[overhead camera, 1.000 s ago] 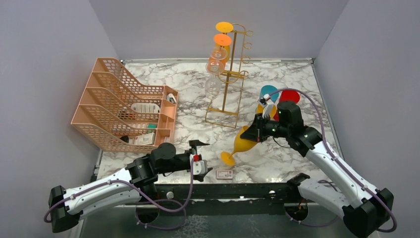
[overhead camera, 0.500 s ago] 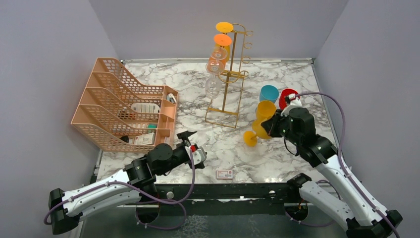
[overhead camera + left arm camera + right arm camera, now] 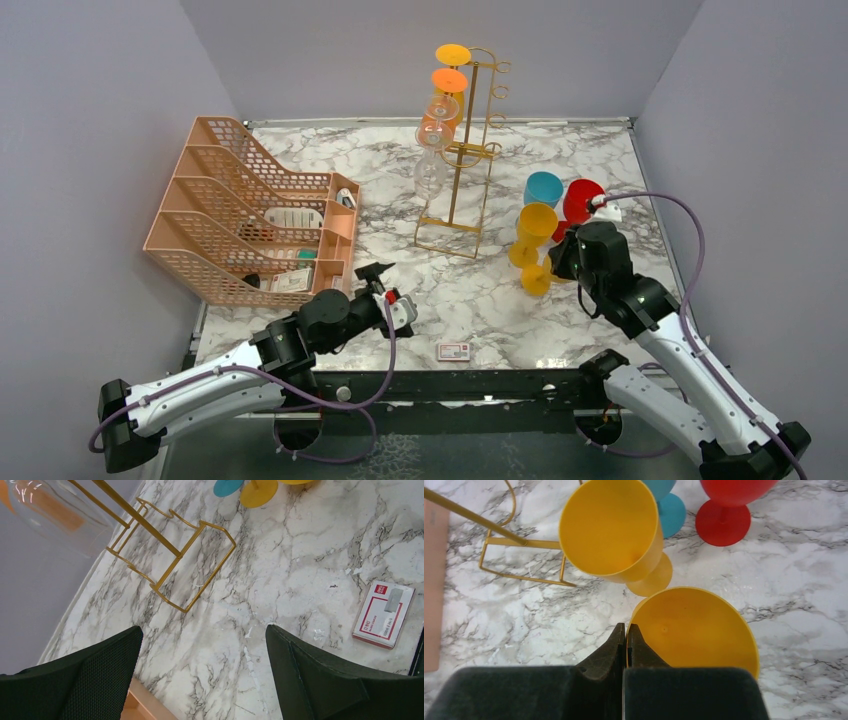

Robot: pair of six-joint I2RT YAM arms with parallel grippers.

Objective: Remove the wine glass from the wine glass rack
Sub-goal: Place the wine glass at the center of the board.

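1. The right gripper [image 3: 625, 630] has its fingers pressed fully together on the rim of the yellow wine glass [image 3: 696, 625], pinching only the thin wall, with one finger inside the bowl and one outside.
2. The left gripper [image 3: 203, 629] is spread wide and holds nothing. It hangs over bare table [image 3: 480, 300], well apart from the wine glass rack [image 3: 465, 150].
3. The held glass is off the rack, out to its right, with the mouth facing up toward the wrist camera. It sits just beside the second yellow glass [image 3: 611, 527], with the blue glass [image 3: 671, 510] and red glass [image 3: 724, 522] near behind.
4. No view shows whether its foot is down on the table – the top view shows the foot, but not its height.
5. Risk: a rim pinch gives little hold. The glass can swing or slip between the fingers if the arm moves fast or tilts.
6. Risk: if the gripper lets go before the foot is flat on the marble, the glass tips, probably into the second yellow glass, and may take the others down.
7. Risk: the inner finger can catch the rim as the gripper pulls away and drag the glass over – it should lift straight up out of the bowl.
8. Four hanging glasses [image 3: 432, 165] remain on the rack, so the job looks only partly done.
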